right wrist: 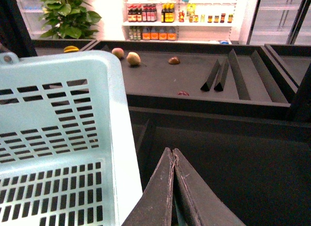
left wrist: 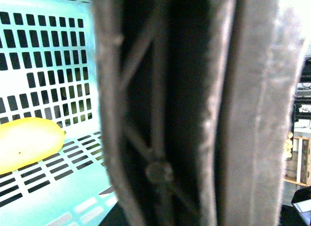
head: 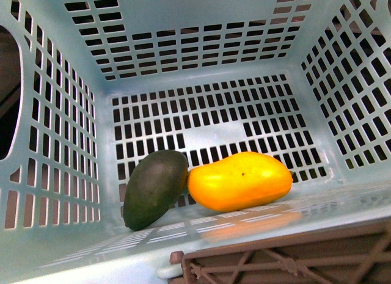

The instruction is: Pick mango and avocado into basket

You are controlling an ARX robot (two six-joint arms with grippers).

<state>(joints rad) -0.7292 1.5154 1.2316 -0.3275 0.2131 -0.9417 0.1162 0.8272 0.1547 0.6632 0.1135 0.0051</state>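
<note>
A glossy orange-yellow oval mango [head: 239, 181] lies on its side, touching a dark green egg-shaped avocado [head: 155, 188] to its left, both on the near floor of the pale turquoise slotted plastic basket [head: 201, 49].

The avocado [head: 155, 189] and the mango [head: 239, 181] lie side by side, touching, on the slotted floor of the basket [head: 201, 46]; no gripper is visible.

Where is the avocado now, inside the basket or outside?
Inside. The avocado lies on the slotted floor of the basket, against the mango.
</note>
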